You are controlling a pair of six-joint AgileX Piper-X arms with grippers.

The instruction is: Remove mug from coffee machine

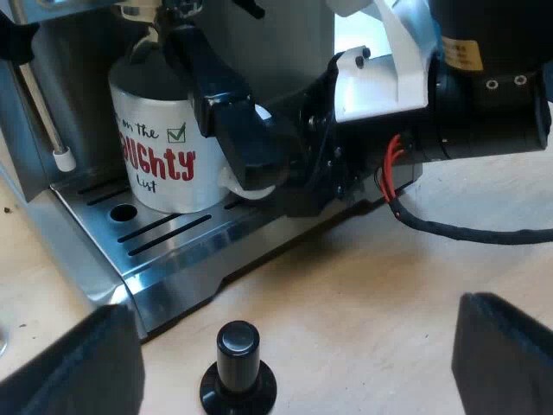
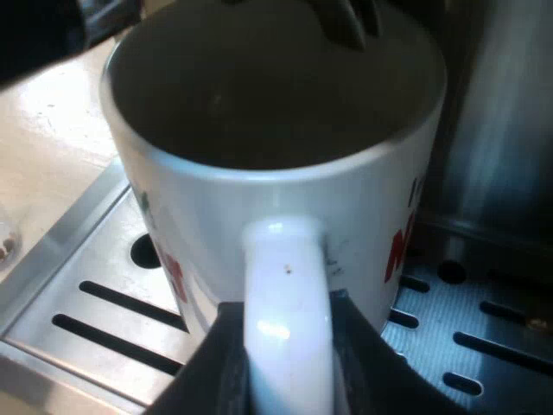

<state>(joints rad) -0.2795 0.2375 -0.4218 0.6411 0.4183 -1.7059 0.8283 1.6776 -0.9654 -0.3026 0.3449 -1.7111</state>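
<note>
One mug [image 1: 155, 164], one espresso machine [image 1: 173, 255], one tamper [image 1: 238, 367], one left gripper [image 1: 289, 367], one right gripper [image 2: 289, 367]

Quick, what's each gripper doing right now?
Left gripper: open, holding nothing.
Right gripper: closed on the mug handle.

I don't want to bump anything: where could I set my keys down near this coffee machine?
Bare table lies before the drip tray, between the tamper and the right arm. A slotted strip of tray is free between the mug and the steam wand. It is crowded at the mug's handle, where the right gripper clamps it.
</note>
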